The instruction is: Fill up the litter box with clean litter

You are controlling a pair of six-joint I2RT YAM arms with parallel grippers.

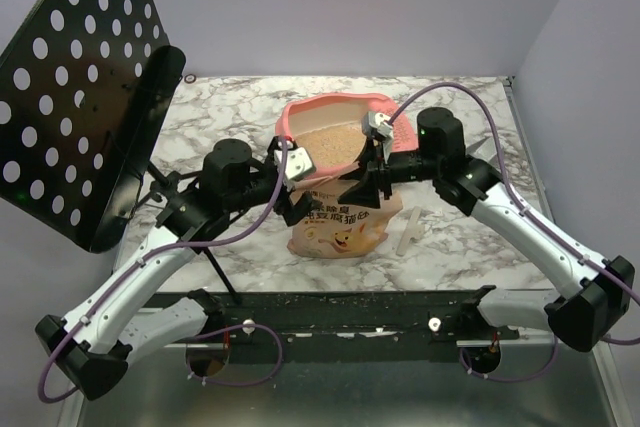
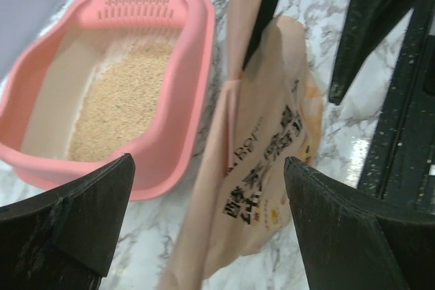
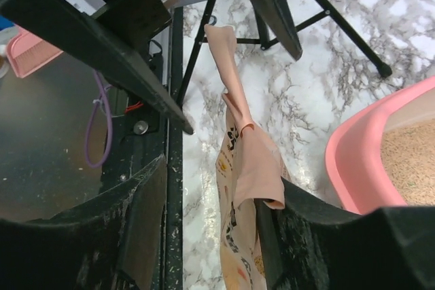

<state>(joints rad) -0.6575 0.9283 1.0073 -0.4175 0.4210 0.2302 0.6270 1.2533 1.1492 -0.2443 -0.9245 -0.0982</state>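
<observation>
The pink litter box stands at the table's middle back, and tan litter covers its floor. It also shows in the left wrist view with the litter and the slotted grille. A tan paper bag with dark print stands just in front of the box. My left gripper is open and straddles the bag's top from the left. My right gripper is open too. The bag's folded top rests against its right finger.
A black perforated board on a tripod stand leans over the left side. A pale slim object lies right of the bag. The black front rail, speckled with grains, runs along the near edge.
</observation>
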